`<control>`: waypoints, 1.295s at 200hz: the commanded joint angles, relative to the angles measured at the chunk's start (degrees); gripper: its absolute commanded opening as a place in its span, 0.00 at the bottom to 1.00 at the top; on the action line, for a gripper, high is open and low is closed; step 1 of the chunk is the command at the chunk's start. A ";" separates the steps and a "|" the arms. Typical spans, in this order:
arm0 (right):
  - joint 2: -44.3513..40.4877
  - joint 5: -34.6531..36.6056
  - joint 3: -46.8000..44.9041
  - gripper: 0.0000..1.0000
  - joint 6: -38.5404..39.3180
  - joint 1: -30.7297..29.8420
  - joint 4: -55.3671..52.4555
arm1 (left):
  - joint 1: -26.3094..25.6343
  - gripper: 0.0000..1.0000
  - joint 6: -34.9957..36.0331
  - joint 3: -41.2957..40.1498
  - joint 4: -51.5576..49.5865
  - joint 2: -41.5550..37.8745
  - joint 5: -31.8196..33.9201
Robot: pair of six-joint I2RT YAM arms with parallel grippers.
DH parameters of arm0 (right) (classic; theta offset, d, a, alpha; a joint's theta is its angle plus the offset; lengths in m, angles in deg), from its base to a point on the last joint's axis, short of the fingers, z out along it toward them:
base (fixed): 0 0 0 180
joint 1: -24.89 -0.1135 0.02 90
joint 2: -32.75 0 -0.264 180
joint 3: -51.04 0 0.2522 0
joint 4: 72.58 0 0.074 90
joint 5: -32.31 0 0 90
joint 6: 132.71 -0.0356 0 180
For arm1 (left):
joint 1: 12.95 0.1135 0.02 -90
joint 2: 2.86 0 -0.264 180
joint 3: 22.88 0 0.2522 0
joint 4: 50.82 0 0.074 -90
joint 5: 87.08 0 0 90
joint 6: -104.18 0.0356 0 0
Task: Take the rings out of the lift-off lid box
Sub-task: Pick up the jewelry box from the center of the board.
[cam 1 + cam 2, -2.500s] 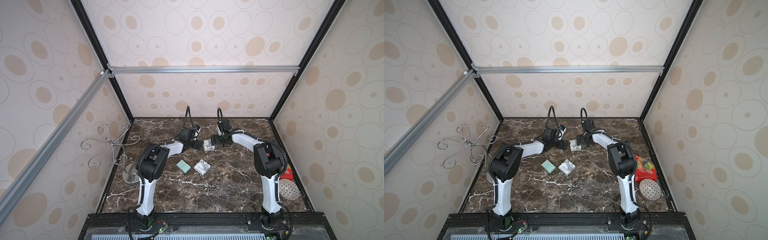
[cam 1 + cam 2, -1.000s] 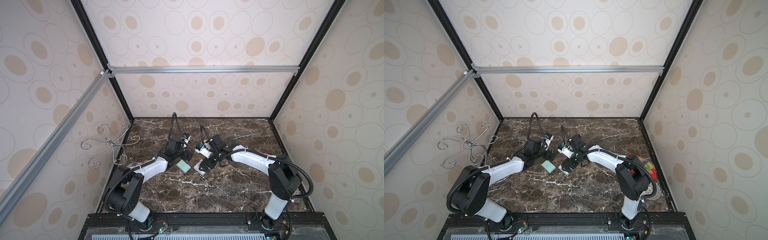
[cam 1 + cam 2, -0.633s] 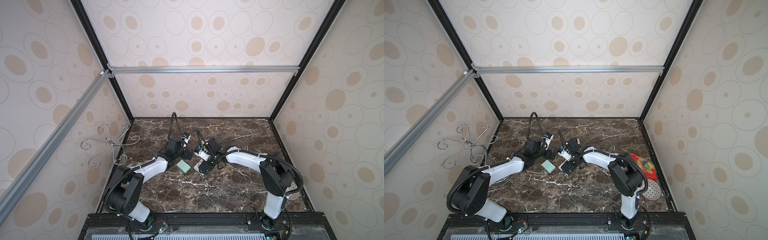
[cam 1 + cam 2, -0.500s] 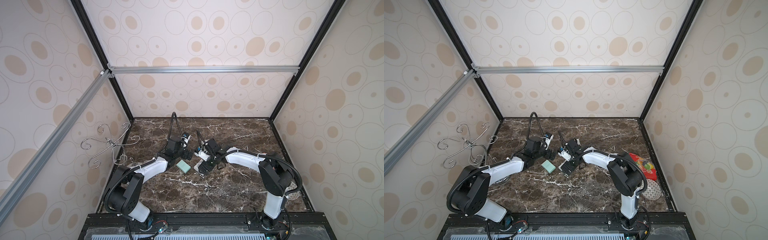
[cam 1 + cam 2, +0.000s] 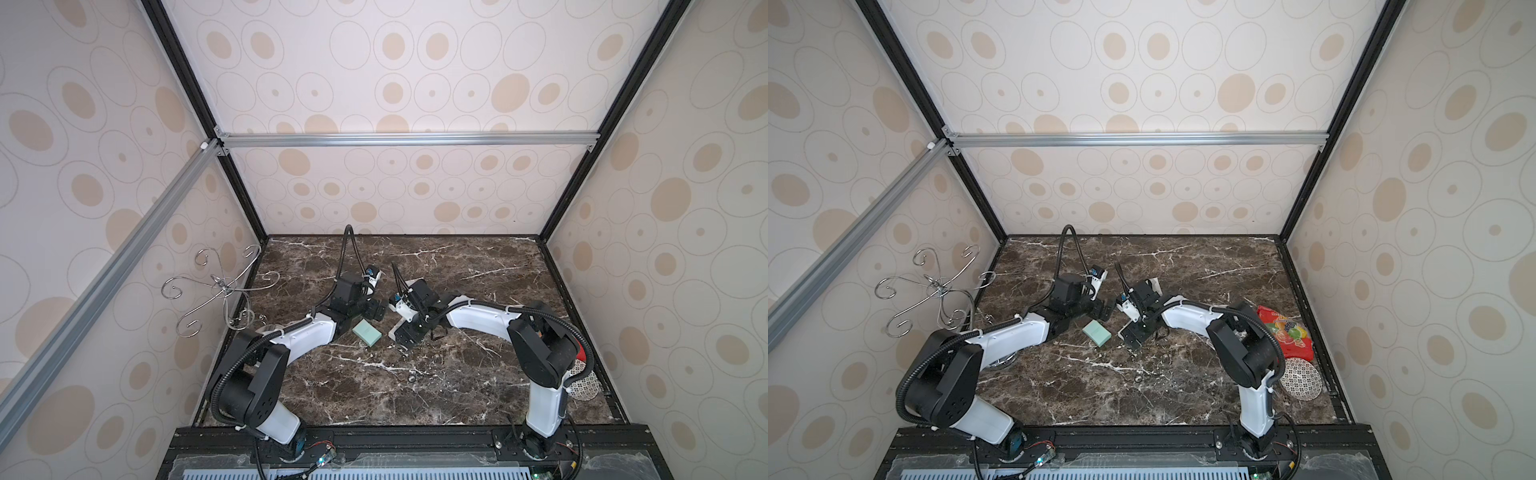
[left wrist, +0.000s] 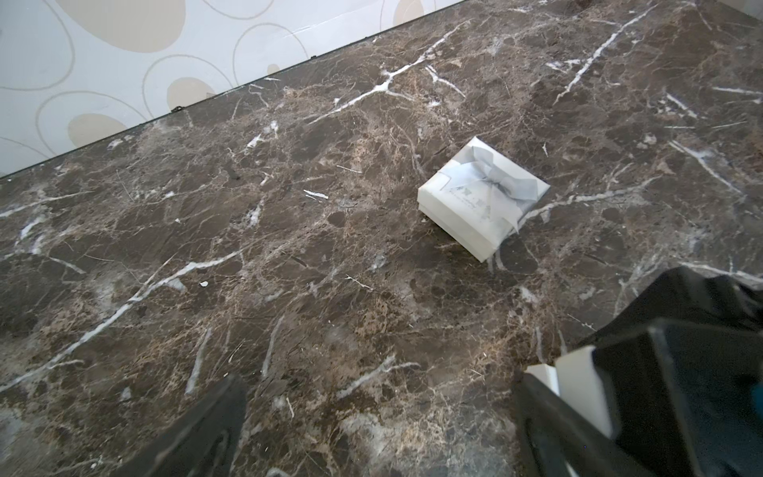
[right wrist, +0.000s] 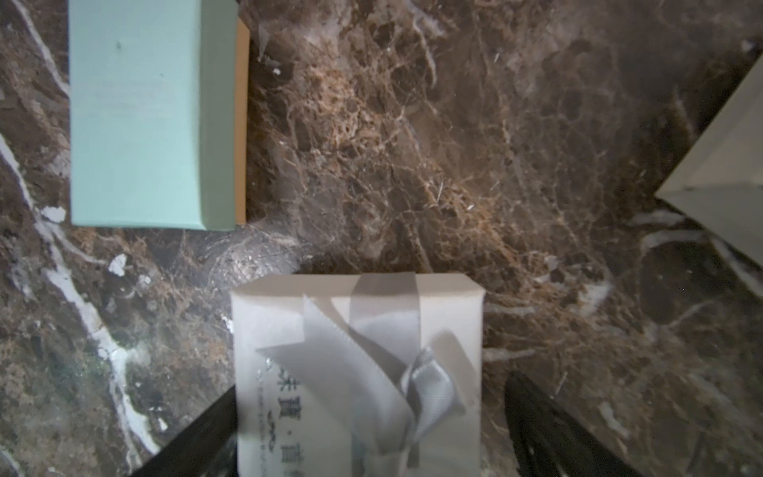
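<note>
A white lift-off lid box (image 7: 330, 330) with a grey ribbon bow sits on the marble, its lid on. My right gripper (image 7: 371, 384) is open and straddles it. One finger (image 7: 206, 421) lies at the box's side and the other finger (image 7: 545, 417) stands a little off it. In both top views the right gripper (image 5: 405, 334) (image 5: 1133, 332) covers this box. My left gripper (image 6: 380, 380) (image 5: 376, 313) is open over bare marble, beside a mint box (image 5: 367, 332) (image 7: 136, 115). The rings are hidden.
A second white bow box (image 6: 483, 198) stands free farther back; its corner (image 7: 722, 177) shows in the right wrist view. A silver wire stand (image 5: 220, 291) rises at the left edge. A red snack bag (image 5: 1285, 332) and a patterned dish (image 5: 1302, 378) lie at the right.
Both arms have swung forward from the back. In the last second the right gripper settled over the white box and its jaws began narrowing. The left arm stayed still.
</note>
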 commanded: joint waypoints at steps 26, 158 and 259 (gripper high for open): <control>1.83 0.05 -0.05 0.84 -0.83 -0.69 0.08 | 0.14 1.00 0.41 2.11 1.02 0.83 -0.72; -4.31 -5.74 -4.75 0.75 -4.02 4.09 1.64 | 0.23 1.00 1.06 3.64 1.74 1.70 -1.93; -13.77 -26.98 -13.44 0.74 -14.18 15.92 11.15 | 0.09 1.00 4.88 0.01 14.13 1.35 -11.97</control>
